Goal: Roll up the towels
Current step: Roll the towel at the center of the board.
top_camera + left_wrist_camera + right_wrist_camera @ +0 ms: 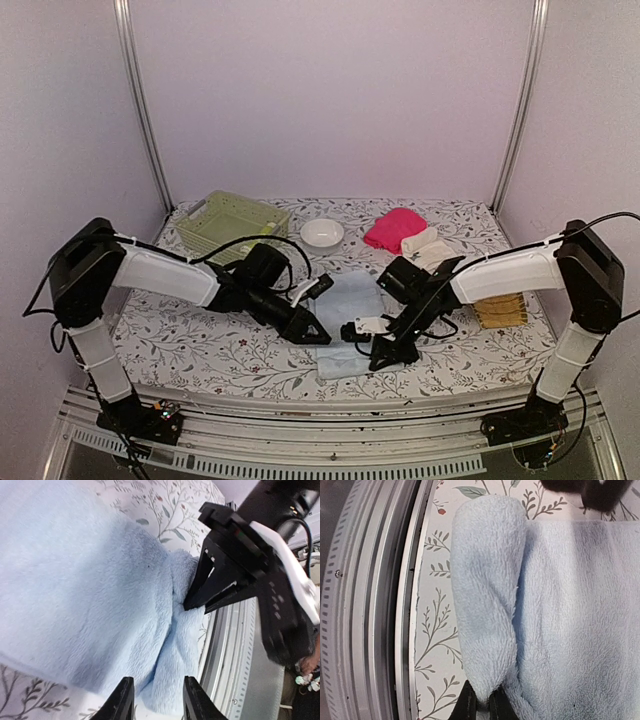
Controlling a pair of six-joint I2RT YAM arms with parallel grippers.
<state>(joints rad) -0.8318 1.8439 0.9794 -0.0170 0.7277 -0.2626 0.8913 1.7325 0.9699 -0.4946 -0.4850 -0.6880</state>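
Floral tablecloth (190,345) carries the pale blue towel (345,305), which stretches ahead of both pincers. The right pincer (482,704) pinches its folded near edge; the left pincer (157,700) straddles it half-open (not gripping). The first turn seems underway; next, the left likely needs to close.

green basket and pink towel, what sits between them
A small white bowl sits between the green basket and the pink towel, visible in the top view.

Around the pale blue fleece towel (348,322) sit a pale green plastic basket (232,222) at eleven o'clock, a round white bowl (322,232) at twelve, a bright pink towel (392,228) at one — and a yellow woven tray (500,312) at three.
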